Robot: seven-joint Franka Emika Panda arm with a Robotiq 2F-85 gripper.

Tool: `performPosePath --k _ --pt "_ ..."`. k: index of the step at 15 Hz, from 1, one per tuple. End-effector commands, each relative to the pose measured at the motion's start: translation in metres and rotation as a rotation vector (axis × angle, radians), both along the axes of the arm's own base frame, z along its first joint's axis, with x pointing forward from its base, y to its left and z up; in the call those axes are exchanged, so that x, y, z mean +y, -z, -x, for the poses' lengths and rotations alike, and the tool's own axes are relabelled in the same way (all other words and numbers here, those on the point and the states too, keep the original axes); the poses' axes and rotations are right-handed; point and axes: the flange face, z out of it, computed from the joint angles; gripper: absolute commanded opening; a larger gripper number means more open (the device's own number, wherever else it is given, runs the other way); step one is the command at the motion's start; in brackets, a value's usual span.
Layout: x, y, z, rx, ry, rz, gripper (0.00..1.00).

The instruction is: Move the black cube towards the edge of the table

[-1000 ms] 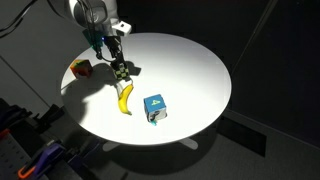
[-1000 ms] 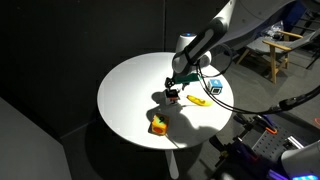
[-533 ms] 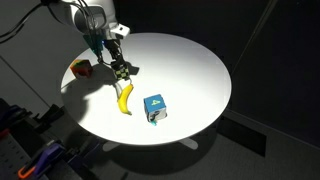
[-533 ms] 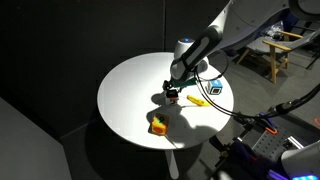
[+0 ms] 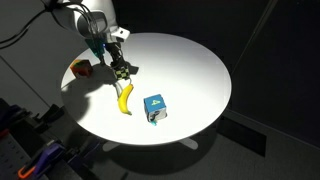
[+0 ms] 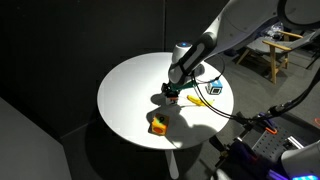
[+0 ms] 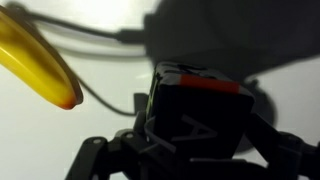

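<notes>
The black cube [image 5: 121,71] sits on the round white table [image 5: 190,65], near its middle, just above the banana's tip. It also shows in the other exterior view [image 6: 173,96]. My gripper [image 5: 119,68] comes down on it from above, and its fingers are still open. In the wrist view the dark cube [image 7: 195,110], with a red strip on its top edge, fills the space between the jaws, and my gripper [image 7: 190,135] is not holding it yet.
A yellow banana [image 5: 125,98] lies beside the cube toward the table's front; it also shows in the wrist view [image 7: 40,65]. An orange-red cube [image 5: 80,68] sits at the table's rim. A blue cube [image 5: 154,107] stands near the front edge. A cable [image 7: 90,30] crosses the top.
The arm's upper links have shifted slightly sideways. The gripper and the black cube have stayed almost in the same spot on the table.
</notes>
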Motion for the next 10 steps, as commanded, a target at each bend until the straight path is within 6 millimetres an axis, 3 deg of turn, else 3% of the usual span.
performPosePath --k 1,6,10 --pt "0.000 0.004 -0.009 -0.007 0.023 0.012 0.73" --pt "0.002 -0.004 -0.011 -0.009 0.088 -0.011 0.36" --pt "0.003 -0.011 -0.008 -0.021 0.260 -0.051 0.12"
